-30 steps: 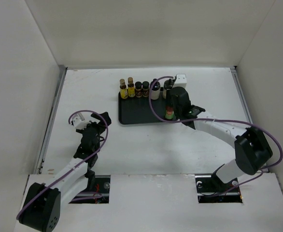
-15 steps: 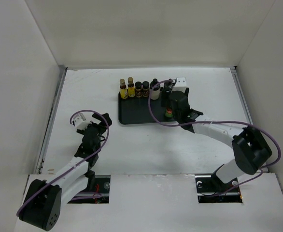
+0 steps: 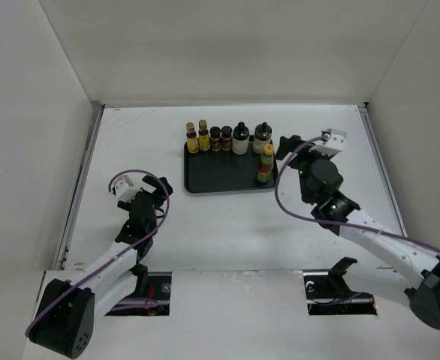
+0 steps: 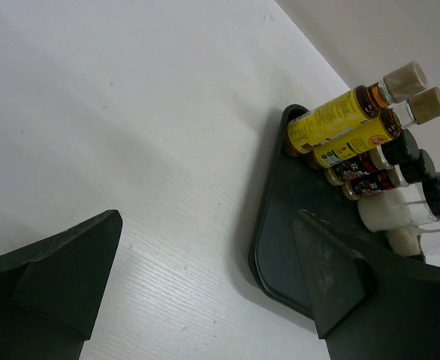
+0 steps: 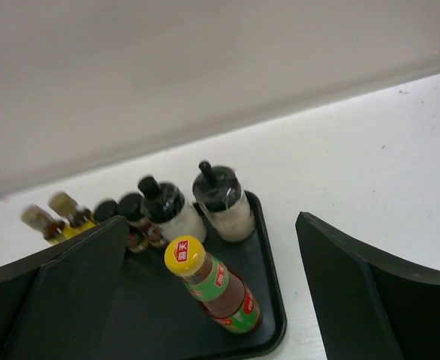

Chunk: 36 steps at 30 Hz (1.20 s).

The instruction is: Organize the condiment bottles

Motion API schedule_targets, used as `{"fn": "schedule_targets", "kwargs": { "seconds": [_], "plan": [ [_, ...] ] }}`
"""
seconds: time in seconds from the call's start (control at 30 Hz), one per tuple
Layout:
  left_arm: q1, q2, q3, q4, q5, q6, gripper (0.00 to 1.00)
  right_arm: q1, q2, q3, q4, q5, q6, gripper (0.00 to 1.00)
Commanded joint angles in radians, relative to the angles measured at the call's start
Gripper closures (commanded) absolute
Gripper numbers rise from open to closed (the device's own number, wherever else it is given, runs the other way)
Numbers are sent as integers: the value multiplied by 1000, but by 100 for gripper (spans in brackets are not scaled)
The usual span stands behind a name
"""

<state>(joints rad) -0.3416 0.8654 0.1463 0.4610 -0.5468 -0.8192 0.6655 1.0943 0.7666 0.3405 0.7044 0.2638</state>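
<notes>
Seven condiment bottles stand on the black tray [image 3: 212,176]. Along its back edge run two yellow bottles [image 3: 197,138], two dark jars [image 3: 221,138] and two white bottles with black caps [image 3: 251,139]. The taller red bottle [image 3: 265,163] stands upright alone near the tray's right edge, just in front of the right-hand white bottle. My right gripper [image 3: 293,150] hangs open to the right of the tray; in the right wrist view the red bottle [image 5: 218,291] lies beyond the spread fingers, untouched. My left gripper [image 3: 149,196] is open over bare table, left of the tray [image 4: 276,255].
White walls close in the table at the back and both sides. A raised rail [image 3: 85,172] runs along the table's left edge. The front left of the tray holds no bottles.
My right gripper has opened, let go of the red bottle on the tray, and pulled back up and to the right. The left arm has hardly moved.
</notes>
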Motion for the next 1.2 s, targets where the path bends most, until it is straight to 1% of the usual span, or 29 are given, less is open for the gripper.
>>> {"fn": "schedule_targets", "kwargs": {
  "seconds": [0.0,0.13,0.17,0.3,0.4,0.5,0.6,0.7,0.77,1.17],
  "plan": [
    [-12,7,53,-2,-24,2,0,-51,-106,-120,104,75,112,0],
    [-41,38,84,-28,-48,5,0,-123,-162,-275,88,96,297,0],
    [-43,44,85,-30,-59,5,0,-140,-157,-323,84,101,363,0],
    [-41,32,79,-36,-67,3,0,-218,-114,-414,98,80,488,0],
    [-32,29,59,-9,-90,-3,0,-263,-109,-431,113,21,511,0],
    [-26,56,62,5,-85,-3,0,-289,-54,-437,181,-14,511,0],
    [-26,79,68,8,-90,-3,0,-290,19,-440,248,-68,508,0],
    [-17,122,79,8,-96,-3,0,-293,74,-415,267,-146,503,0],
    [-10,139,87,5,-87,-3,0,-295,94,-403,269,-172,505,0],
    [0,187,104,16,-97,3,0,-292,62,-405,279,-186,485,0]
  ]
}}
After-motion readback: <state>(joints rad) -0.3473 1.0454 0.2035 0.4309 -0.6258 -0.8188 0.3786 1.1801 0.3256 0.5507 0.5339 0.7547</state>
